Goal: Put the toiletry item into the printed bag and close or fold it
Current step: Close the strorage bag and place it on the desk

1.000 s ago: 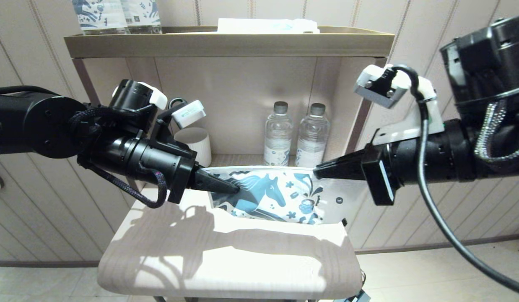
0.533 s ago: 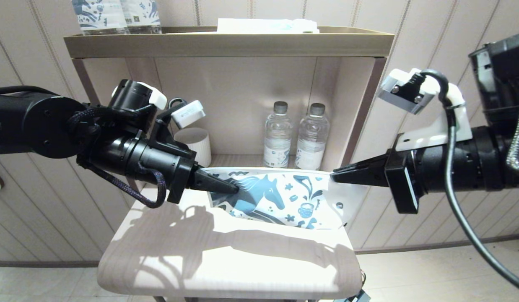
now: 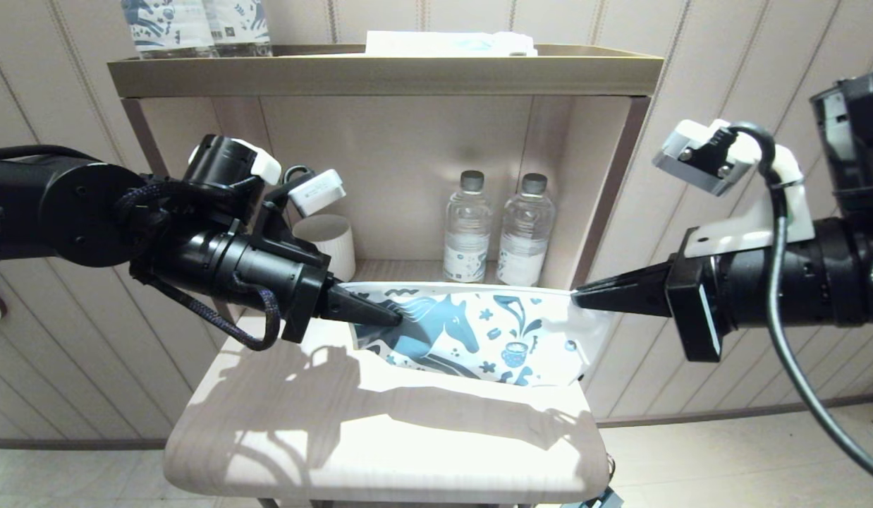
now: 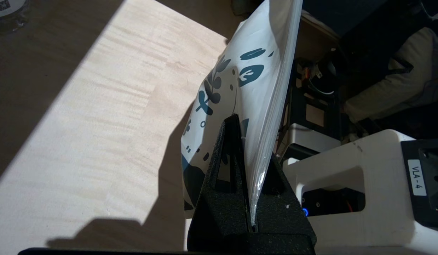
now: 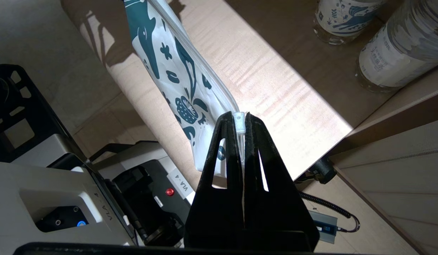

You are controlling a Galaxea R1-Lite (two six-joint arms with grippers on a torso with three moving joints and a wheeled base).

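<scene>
Above the desk (image 3: 380, 430), printed bag (image 3: 479, 331): held upright and stretched between my two pincers. Left pincer (image 3: 398, 319): clamped on the bag's left end. Right pincer (image 3: 576, 300): clamped on the small white slider at the top right corner (comb not visible). Behind, on the shelf: two bottles (image 3: 496, 229), one white cup (image 3: 331, 243).

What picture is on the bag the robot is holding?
A dark teal horse with little leaves and a cup on the white bag, best seen in the head view.
</scene>
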